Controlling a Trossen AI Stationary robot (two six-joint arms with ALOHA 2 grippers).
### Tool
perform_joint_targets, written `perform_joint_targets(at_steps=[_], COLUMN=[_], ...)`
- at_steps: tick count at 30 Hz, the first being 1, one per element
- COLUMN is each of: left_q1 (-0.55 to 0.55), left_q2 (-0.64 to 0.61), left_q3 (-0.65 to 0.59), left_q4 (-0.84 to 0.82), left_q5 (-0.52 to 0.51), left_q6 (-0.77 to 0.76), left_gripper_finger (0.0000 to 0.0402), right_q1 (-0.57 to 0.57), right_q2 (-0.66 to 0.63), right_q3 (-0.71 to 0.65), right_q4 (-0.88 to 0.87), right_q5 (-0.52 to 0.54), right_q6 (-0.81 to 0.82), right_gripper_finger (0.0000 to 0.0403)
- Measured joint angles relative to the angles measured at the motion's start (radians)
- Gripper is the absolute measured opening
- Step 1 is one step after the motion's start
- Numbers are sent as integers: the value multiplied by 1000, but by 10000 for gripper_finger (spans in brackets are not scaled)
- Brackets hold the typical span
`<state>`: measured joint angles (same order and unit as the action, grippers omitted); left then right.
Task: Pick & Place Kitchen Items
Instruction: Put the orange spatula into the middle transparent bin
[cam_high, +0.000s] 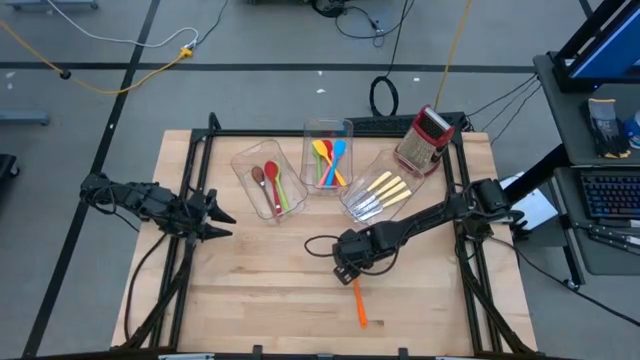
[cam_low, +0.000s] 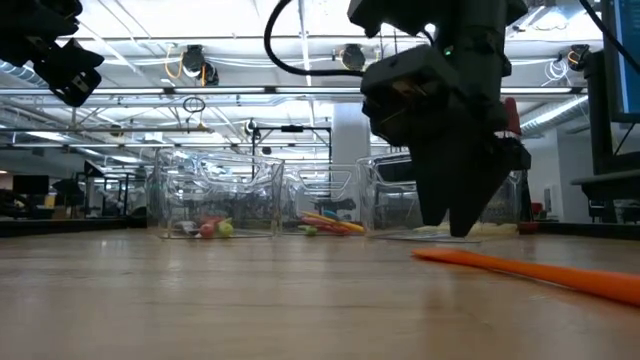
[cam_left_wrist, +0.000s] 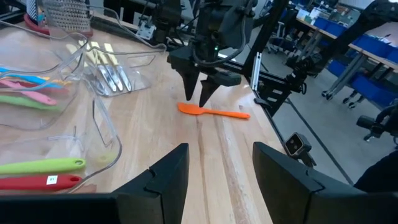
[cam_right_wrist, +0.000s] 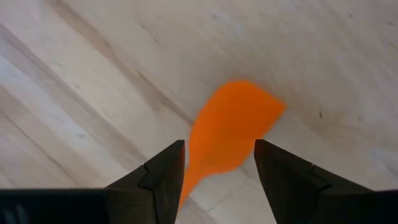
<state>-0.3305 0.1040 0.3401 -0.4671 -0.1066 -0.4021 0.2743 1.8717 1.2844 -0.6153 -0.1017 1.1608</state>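
Right end effector (cam_high: 349, 274) pointing down over orange spatula (cam_high: 358, 304) blade on desk (cam_high: 260, 290), fingers open astride, gripping nothing; left end effector (cam_high: 222, 224) open, empty, parked desk-left.

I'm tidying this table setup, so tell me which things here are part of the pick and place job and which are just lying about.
Part of the job:
- orange spatula, on the wood below the right gripper, fingers open
- spoons in a bin
- coloured spatulas in a bin
- cream-handled cutlery in a bin

Just lying about:
- box grater
- left gripper, waiting
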Motion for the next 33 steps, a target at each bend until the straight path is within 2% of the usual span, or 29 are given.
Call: perform_joint_targets(at_steps=[12,33], left_q1=[0,0], left_q2=[0,0], left_q3=[0,0], left_q4=[1,0], left_q5=[0,-20], left_q6=[-21,-19], left_gripper_finger=[179,179], right_q1=[-1,-1], right_q2=[-3,4], right_q3=[-85,-98], right_q4=[134,159], right_q5=[-32,-10], right_q6=[11,31], right_gripper_finger=[187,187])
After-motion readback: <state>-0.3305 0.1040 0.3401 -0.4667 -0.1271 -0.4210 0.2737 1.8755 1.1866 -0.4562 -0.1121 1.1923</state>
